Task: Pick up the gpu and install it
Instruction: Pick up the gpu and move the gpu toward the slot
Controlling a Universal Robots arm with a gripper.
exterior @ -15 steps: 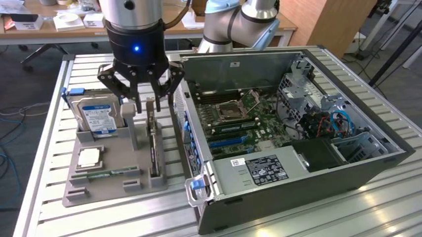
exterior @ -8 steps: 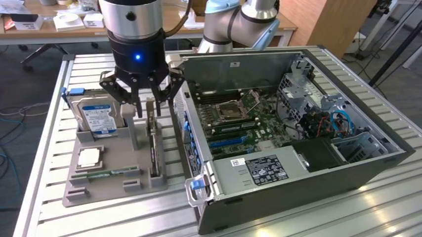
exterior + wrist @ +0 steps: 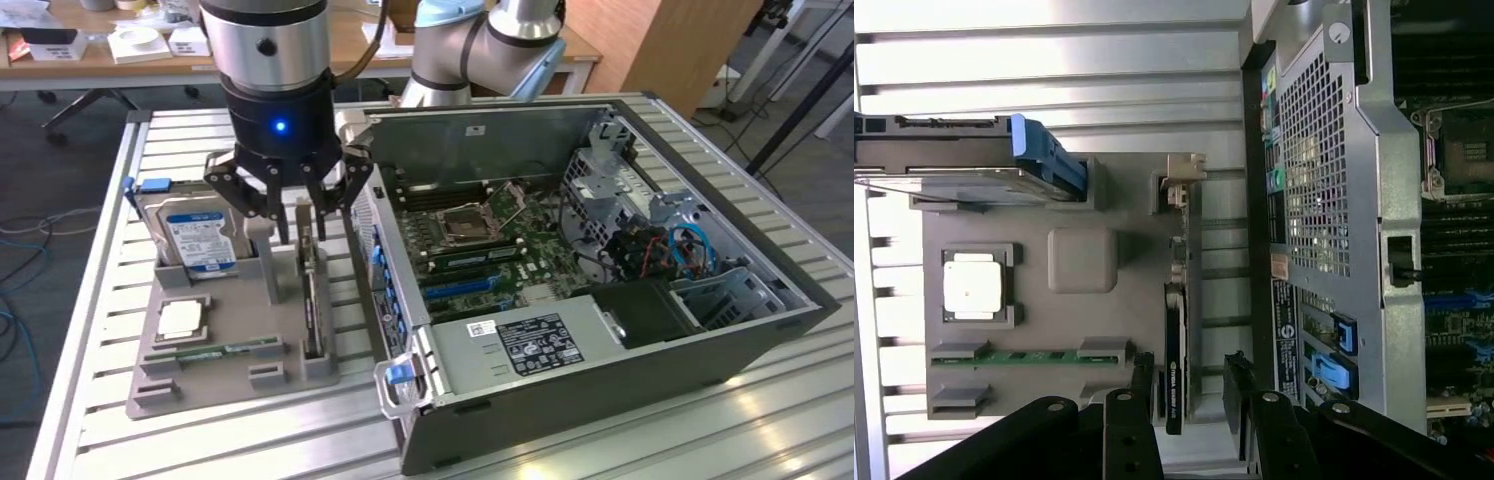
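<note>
The gpu (image 3: 314, 300) is a thin dark card standing on edge in a slot of the grey holder tray (image 3: 220, 385), its metal bracket end toward the far side. In the wrist view the gpu (image 3: 1174, 350) runs as a narrow dark strip, bracket (image 3: 1181, 178) at one end. My gripper (image 3: 300, 222) hovers just above the card's far half, open, with one finger on each side of it. From the wrist, the gripper (image 3: 1191, 385) straddles the card's edge without touching it.
The open computer case (image 3: 747, 330) lies at the exterior view's right, motherboard (image 3: 481, 240) exposed. The tray (image 3: 1054, 320) also holds a blue-labelled hard drive (image 3: 198, 235), a CPU (image 3: 180, 320) and a green RAM stick (image 3: 214, 350). All rest on a slatted aluminium table (image 3: 174, 135).
</note>
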